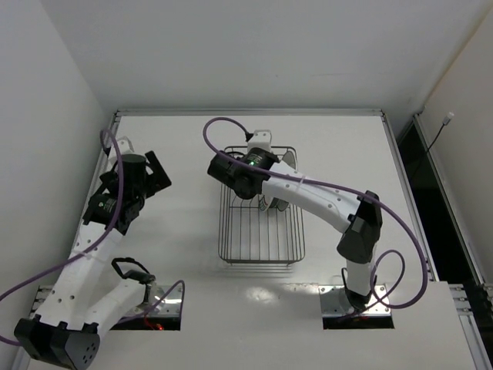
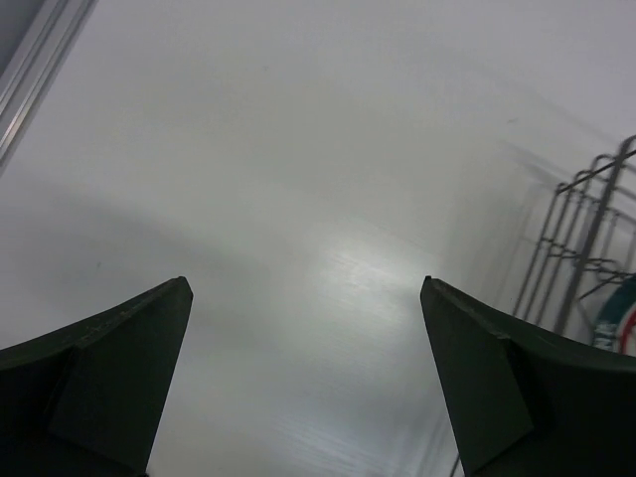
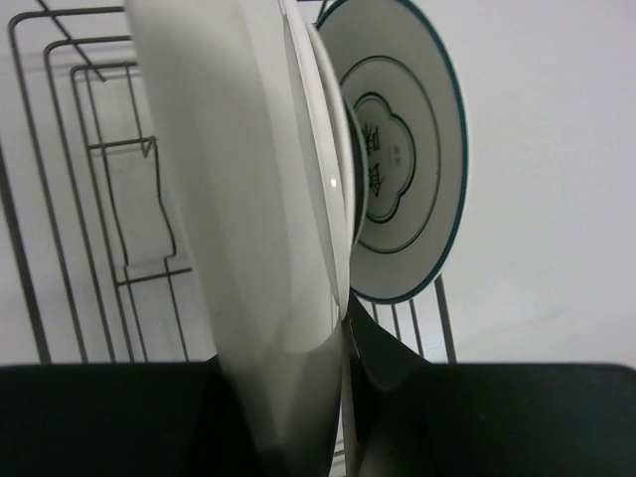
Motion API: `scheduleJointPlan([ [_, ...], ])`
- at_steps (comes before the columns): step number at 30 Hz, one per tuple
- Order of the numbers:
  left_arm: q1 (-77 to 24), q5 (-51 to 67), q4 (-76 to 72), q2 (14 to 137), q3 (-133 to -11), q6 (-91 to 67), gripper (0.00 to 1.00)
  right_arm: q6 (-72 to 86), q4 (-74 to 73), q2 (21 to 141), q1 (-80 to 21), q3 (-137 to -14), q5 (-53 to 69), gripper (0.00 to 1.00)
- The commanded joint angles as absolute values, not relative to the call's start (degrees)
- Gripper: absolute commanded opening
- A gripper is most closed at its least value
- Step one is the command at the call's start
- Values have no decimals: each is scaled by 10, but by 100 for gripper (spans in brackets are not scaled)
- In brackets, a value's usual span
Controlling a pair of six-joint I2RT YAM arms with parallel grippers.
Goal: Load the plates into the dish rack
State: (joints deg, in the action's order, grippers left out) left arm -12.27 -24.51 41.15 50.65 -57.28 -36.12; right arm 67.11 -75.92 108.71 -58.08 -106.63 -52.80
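The silver wire dish rack lies mid-table. My right gripper hovers over its far end, shut on a plain-looking white plate held edge-on between the fingers. Just behind it in the right wrist view stands a white plate with a teal rim and teal rings. In the top view the racked plates are mostly hidden under the right arm. My left gripper is open and empty, left of the rack. The left wrist view shows the rack's end and a teal-and-red rim.
The rack's near half shows only bare wires. A raised metal rail runs along the table's far edge and another along the left side. Purple cables loop from both arms.
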Motion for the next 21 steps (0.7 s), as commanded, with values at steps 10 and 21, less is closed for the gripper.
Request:
scheduleJointPlan([
  [10,-117,-304,348,442,-459,-334,100,644,-701,1109,-533,-1023,-503,0],
  [21,-117,-299,343,437,-454,-334,100,603,-622,1109,-517,-969,-446,0],
])
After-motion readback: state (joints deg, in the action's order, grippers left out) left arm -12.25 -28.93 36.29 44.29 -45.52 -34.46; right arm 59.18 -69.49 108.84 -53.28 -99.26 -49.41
